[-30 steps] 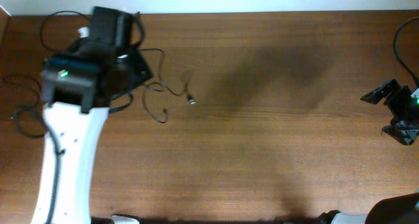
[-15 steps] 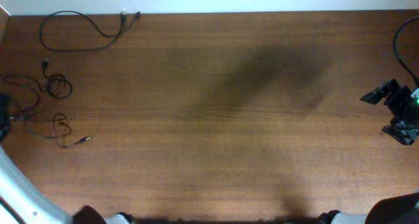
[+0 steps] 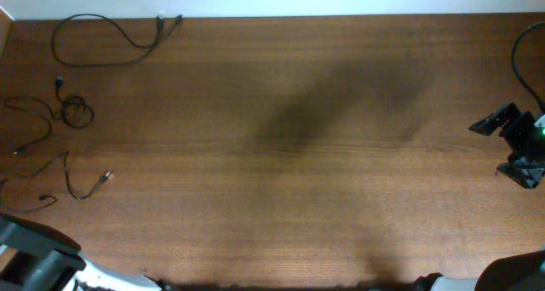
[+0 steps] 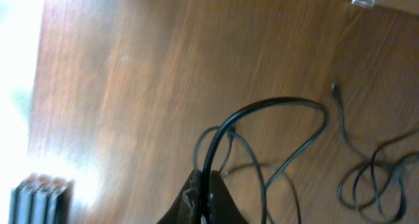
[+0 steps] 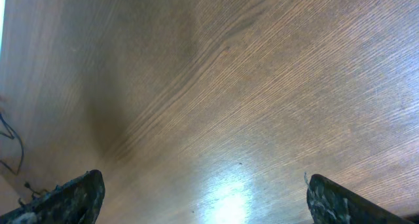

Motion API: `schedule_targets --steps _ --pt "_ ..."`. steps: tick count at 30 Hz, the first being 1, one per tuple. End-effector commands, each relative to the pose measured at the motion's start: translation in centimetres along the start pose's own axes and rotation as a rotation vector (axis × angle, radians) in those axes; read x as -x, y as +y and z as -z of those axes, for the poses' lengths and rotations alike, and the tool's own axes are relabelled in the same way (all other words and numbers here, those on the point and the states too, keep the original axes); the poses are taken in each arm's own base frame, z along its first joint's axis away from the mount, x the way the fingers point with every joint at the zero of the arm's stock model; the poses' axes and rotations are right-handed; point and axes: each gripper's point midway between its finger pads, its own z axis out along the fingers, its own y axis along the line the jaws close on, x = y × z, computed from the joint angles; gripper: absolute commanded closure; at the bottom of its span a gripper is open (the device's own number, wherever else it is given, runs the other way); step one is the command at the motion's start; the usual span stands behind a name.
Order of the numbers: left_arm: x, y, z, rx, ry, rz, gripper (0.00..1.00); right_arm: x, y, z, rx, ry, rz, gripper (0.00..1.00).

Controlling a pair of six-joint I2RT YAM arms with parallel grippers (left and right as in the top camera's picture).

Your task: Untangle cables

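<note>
The brown wood-grain table (image 3: 324, 163) carries everything. The white-shelled left arm (image 3: 38, 261), which a second ago stood over the far-left area above a knotted bundle, has drawn back to the near-left corner. The black right arm (image 3: 515, 146) has not shifted at the right edge. The left gripper (image 4: 204, 196) looks pinched shut on a raised loop of cord, while the right gripper (image 5: 203, 188) is spread wide over bare wood. The three thin black flexible cables (image 3: 77, 112) now lie as separate runs along the left edge, with one still crossing itself in a small coil. The untangling therefore looks all but finished, with only the held strand (image 4: 275, 102) to let go. No brand, label or writing is legible.
</note>
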Motion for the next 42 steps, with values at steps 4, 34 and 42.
schedule_targets --steps 4,34,42 --pt "1.0 -1.4 -6.4 0.046 0.032 -0.124 0.76 0.2 0.0 0.6 -0.007 -0.024 0.01 0.02" --pt "-15.6 -6.0 -11.1 0.01 0.397 -0.828 0.74 0.2 0.1 0.6 -0.007 -0.024 0.01 0.01" --pt "-11.8 -5.6 -8.3 0.103 0.3 -0.65 0.77 0.2 0.1 0.6 -0.007 -0.024 0.01 0.01"
